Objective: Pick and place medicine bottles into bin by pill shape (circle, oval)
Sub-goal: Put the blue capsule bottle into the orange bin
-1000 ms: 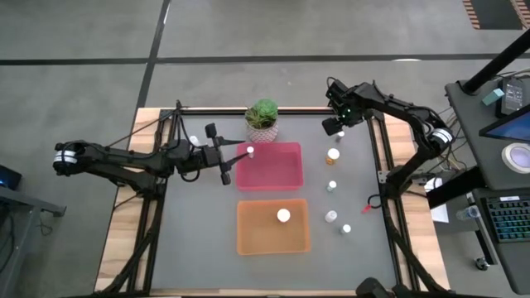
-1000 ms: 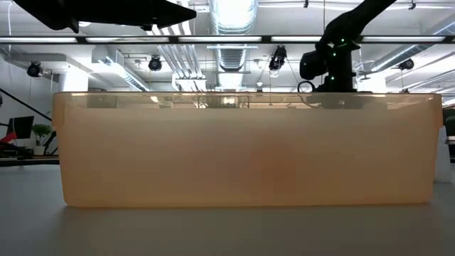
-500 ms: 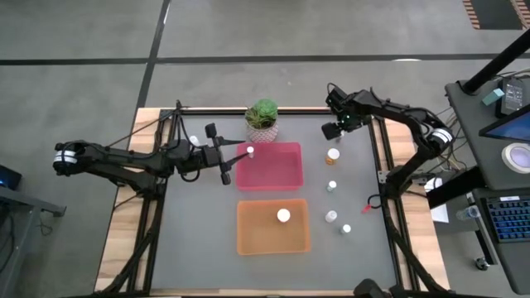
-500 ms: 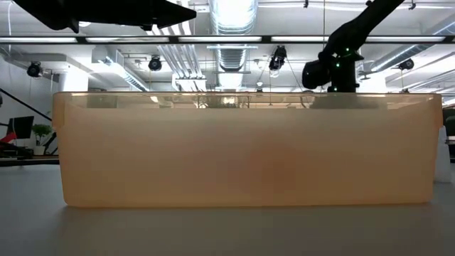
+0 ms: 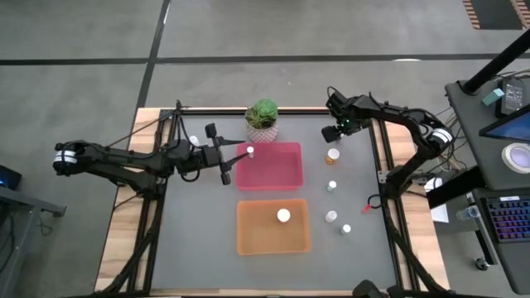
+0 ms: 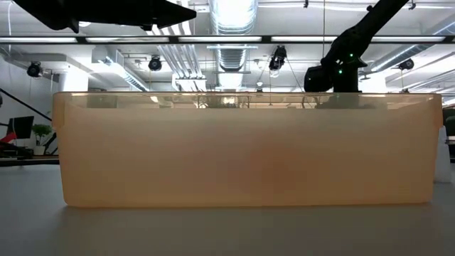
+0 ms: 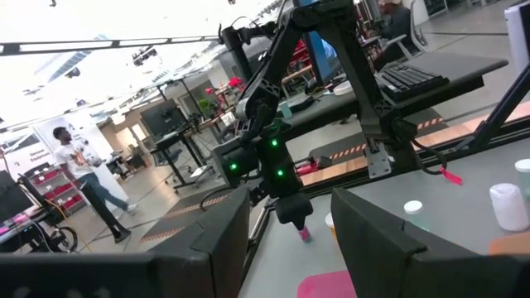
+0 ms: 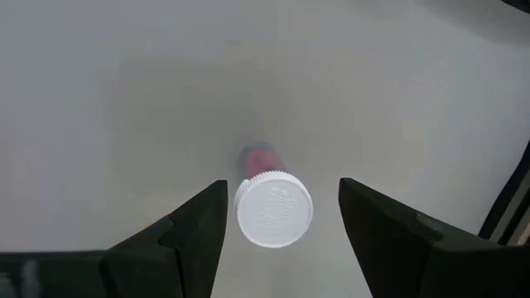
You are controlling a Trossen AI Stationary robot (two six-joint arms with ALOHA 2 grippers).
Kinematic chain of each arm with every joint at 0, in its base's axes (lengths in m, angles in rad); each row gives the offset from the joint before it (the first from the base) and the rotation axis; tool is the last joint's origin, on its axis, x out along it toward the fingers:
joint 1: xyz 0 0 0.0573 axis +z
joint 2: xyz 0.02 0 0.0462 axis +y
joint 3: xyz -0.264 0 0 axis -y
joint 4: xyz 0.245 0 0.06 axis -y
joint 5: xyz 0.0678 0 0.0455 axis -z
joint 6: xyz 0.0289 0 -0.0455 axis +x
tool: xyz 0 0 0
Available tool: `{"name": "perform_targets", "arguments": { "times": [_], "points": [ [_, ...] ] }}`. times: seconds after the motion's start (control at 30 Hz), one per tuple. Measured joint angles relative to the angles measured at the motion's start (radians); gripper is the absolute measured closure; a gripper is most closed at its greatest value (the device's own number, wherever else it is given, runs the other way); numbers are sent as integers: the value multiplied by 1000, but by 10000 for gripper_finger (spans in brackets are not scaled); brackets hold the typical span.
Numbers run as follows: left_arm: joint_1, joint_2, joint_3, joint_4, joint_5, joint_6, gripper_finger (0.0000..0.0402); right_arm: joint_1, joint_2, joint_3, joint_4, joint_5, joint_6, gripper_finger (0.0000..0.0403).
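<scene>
A bottle with a white cap [image 8: 273,209] and a pink body stands upright on the grey table at the far right. It also shows in the high view [image 5: 330,132]. My right gripper [image 8: 283,185] is right above it, open and pointing down. Its fingers stand on either side of the cap with a gap on each side. My left gripper [image 5: 219,154] hangs open and empty just left of the pink tray [image 5: 286,184]. One bottle [image 5: 250,151] stands at the pink tray's left edge. Another [image 5: 283,215] stands in the orange tray [image 5: 248,240].
An orange-bodied bottle [image 5: 333,155] and three white-capped ones [image 5: 331,185] [image 5: 330,216] [image 5: 346,229] stand in a row down the table's right part. One more [image 5: 193,141] stands at the far left. A green potted plant [image 5: 262,116] stands behind the pink tray.
My right gripper has come down over the pink-bodied bottle at the far right. It has stayed open. The bottles have not moved.
</scene>
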Motion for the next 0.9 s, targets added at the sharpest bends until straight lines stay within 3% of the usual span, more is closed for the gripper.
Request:
{"name": "perform_targets", "arguments": {
  "times": [0.5,0.9],
  "points": [
    [0,0,0,0,0,2,244,1,0,0,7,0,-8,294],
    [0,0,0,0,0,1,244,5,-92,16,-5,3,-9,284]
  ]
}}
